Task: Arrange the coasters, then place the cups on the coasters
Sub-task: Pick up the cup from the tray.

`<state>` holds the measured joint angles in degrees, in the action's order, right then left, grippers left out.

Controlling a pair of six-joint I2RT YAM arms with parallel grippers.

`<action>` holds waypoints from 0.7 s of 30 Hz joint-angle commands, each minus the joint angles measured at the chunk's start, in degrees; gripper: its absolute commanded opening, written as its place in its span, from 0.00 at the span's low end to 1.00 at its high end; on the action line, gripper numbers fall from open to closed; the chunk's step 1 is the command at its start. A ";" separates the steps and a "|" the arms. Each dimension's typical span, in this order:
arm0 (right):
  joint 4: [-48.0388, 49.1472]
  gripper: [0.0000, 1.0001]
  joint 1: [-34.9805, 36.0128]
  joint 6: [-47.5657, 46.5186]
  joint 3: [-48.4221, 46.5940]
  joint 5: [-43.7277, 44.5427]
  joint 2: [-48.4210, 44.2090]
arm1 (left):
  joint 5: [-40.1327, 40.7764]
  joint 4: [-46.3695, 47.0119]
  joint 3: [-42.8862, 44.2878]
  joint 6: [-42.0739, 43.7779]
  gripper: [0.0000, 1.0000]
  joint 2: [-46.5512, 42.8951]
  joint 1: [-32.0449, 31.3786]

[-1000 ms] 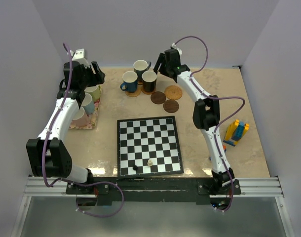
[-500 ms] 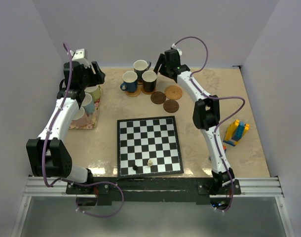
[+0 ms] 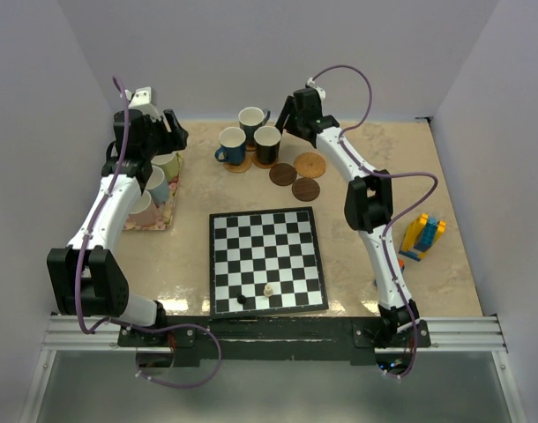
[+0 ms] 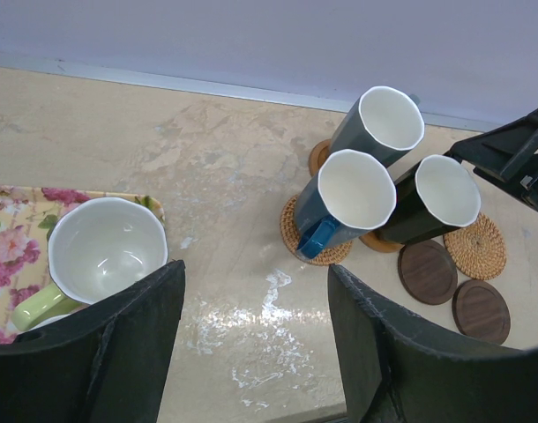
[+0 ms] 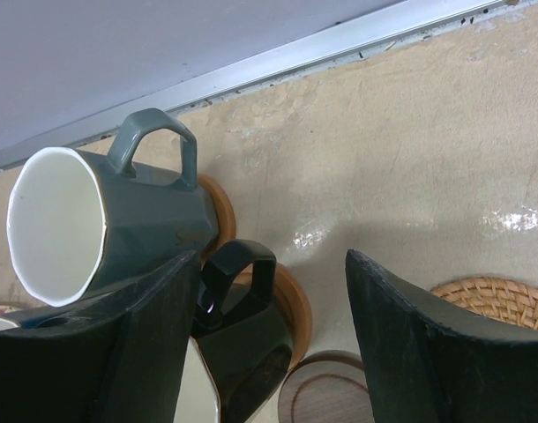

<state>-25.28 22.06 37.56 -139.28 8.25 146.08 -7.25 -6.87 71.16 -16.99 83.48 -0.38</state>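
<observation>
While three cups stand on coasters and three more wait on the floral mat (image 4: 13,231), both arms hover at the far side of the table with nothing held

The left gripper (image 4: 256,348) has its jaws spread wide. The pale green cup (image 4: 106,251) sits upright just below it, toward one finger and partly hidden by it. The light blue cup (image 3: 156,185) and pink cup (image 3: 141,204) crowd close in front of it on the mat. Three bare coasters lie well off to the far side of this gripper: a woven coaster (image 4: 476,247) and two dark coasters (image 4: 426,271).

The right gripper (image 5: 269,352) is also spread and empty. The black cup (image 5: 242,361) has its handle just beside one finger, and the teal cup (image 5: 119,211) is a little beyond that. The dark blue cup (image 4: 344,203) stands further out on that same side.

Risk, as I judge it: the right gripper's finger is so near the black cup's handle that a sideways swing or a closing jaw could push that cup, or the teal one, off its coaster. On the left, a descent that is slightly off could catch the green cup's rim and tip it into its neighbours
</observation>
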 commanded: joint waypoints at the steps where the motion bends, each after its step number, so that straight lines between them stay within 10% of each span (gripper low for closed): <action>1: 0.23 0.68 -0.18 0.41 -0.73 1.94 -1.32 | -0.84 2.74 1.35 -0.50 0.70 -0.95 0.29; 21: 13.49 0.86 -0.09 -2.93 5.16 -2.45 -7.12 | -0.05 1.78 2.67 -0.67 0.71 -0.51 0.29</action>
<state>-18.39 22.06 36.60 -135.41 6.90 145.69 -7.25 -6.87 71.16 -16.99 83.48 -0.38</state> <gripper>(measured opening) 0.847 0.703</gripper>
